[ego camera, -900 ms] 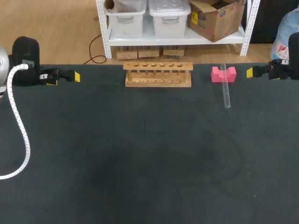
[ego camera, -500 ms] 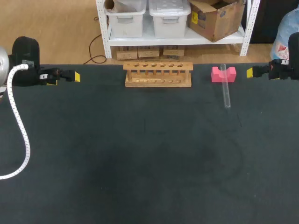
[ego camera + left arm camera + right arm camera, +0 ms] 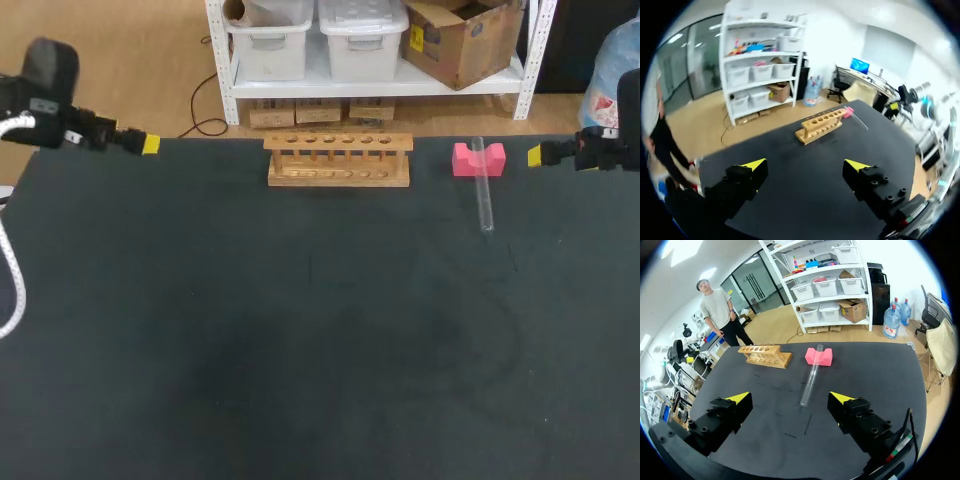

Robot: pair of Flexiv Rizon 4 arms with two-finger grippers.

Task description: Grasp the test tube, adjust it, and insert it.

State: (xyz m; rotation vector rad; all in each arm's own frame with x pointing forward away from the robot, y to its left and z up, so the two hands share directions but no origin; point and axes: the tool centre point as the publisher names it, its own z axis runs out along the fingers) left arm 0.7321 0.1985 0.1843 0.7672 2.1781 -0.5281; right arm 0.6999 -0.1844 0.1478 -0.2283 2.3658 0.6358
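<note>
Right wrist view: the right tool [image 3: 790, 399] has its two yellow-tipped fingers spread wide and empty. The test tube [image 3: 811, 381] lies straight ahead, in line with the gap, probably so that a forward reach brings one finger to each side. The tube is clear, slender and cylindrical. Its far end rests in the notch of a pink block [image 3: 818, 356], apparently a soft saddle that lifts it off the matte black tabletop [image 3: 880, 370] and stops it rolling. Near the block stands a wooden rack [image 3: 765, 356], pale and smooth, with a row of round holes on top to take the tube upright. The left tool [image 3: 805, 165], likewise spread and empty, hangs at the tabletop's left rear corner, well apart from rack and tube.
</note>
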